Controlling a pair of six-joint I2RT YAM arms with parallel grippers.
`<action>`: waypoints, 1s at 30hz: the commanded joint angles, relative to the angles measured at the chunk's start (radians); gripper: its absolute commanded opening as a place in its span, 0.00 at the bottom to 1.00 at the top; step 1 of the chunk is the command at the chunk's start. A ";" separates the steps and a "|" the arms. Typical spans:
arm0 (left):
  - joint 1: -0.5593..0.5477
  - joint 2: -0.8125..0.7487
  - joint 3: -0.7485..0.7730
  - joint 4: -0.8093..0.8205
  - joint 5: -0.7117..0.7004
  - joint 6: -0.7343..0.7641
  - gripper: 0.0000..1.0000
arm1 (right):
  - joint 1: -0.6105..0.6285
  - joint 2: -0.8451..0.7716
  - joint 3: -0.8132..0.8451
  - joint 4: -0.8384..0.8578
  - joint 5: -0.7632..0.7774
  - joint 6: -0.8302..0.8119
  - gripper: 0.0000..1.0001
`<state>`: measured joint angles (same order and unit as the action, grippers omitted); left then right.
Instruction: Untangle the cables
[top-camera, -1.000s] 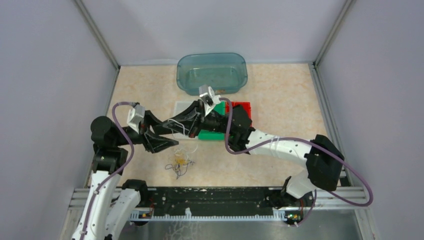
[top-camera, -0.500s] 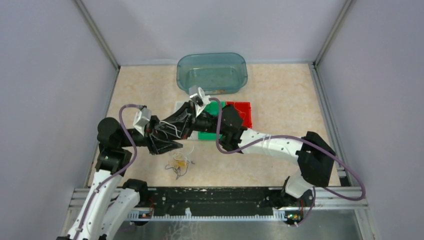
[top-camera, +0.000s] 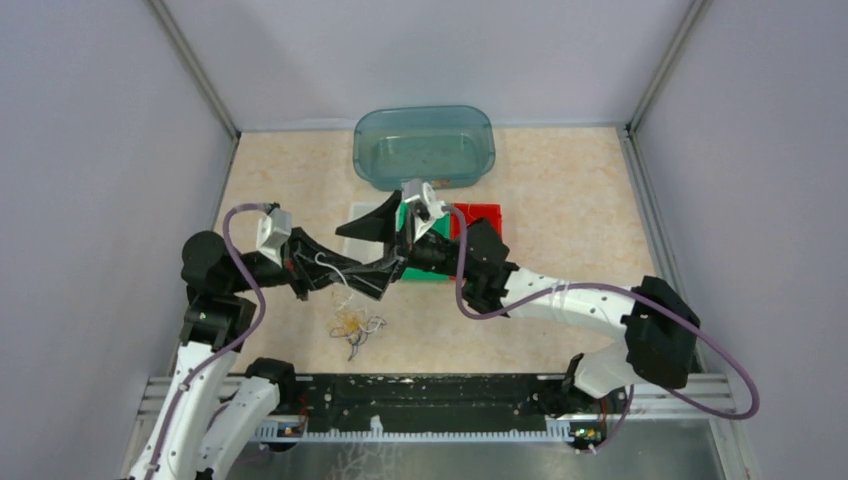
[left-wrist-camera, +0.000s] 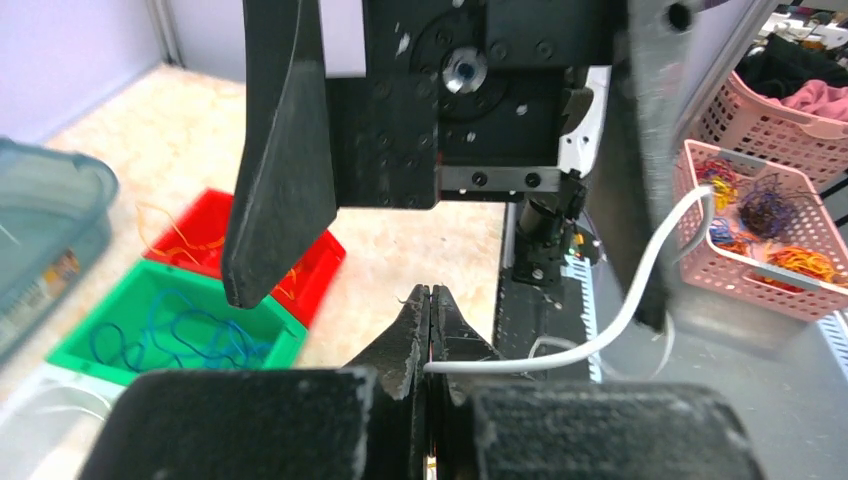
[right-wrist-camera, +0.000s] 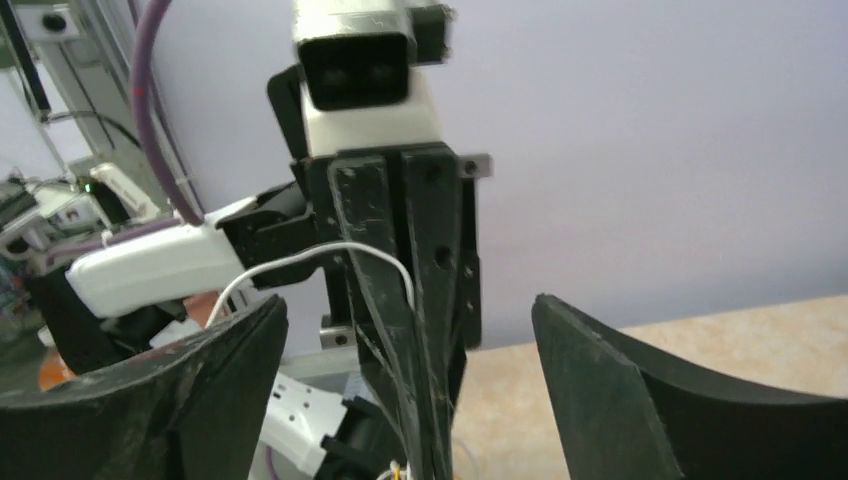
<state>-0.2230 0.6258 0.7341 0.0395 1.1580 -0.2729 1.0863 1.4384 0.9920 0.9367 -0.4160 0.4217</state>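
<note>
Above the middle of the bench (top-camera: 560, 200), a little to the left, the two arms meet nose to nose. The left claw (left-wrist-camera: 430, 300) is pressed tight shut, and a white cable (left-wrist-camera: 530, 363) is pinched between its tips. From the left wrist view the cable runs out to one side and curves upward in a loose arc.

The right claw (right-wrist-camera: 408, 305) stands wide apart and holds nothing. Its two dark fingers (right-wrist-camera: 190, 390) sit either side of the left claw's closed tips, and I can't see them touching it.

Just nearer than the claws, a small tangle of thin cables (top-camera: 355, 325) lies on the bench, yellow-orange, white and dark strands knotted together. The white cable joins it to the left claw.

Beyond the claws, on the far side, a green bin (left-wrist-camera: 75, 350) holds loose blue wires (left-wrist-camera: 180, 330). A red bin (left-wrist-camera: 325, 265) sits against its right side with a few yellow-orange wires (left-wrist-camera: 170, 225) in it. Farther still, near the back wall, is a translucent blue tub (top-camera: 424, 145).
</note>
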 joint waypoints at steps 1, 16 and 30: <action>-0.006 0.006 0.097 -0.024 -0.011 0.089 0.00 | -0.048 -0.119 -0.065 -0.033 0.027 -0.009 0.98; -0.005 0.008 0.126 -0.030 -0.078 0.140 0.00 | -0.119 -0.261 -0.135 -0.277 0.006 -0.159 0.89; -0.006 0.023 0.136 -0.005 -0.033 0.093 0.00 | -0.058 -0.017 -0.025 0.012 -0.212 0.027 0.85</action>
<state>-0.2230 0.6464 0.8581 -0.0067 1.1049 -0.1577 0.9974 1.3869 0.8806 0.7818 -0.5774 0.3981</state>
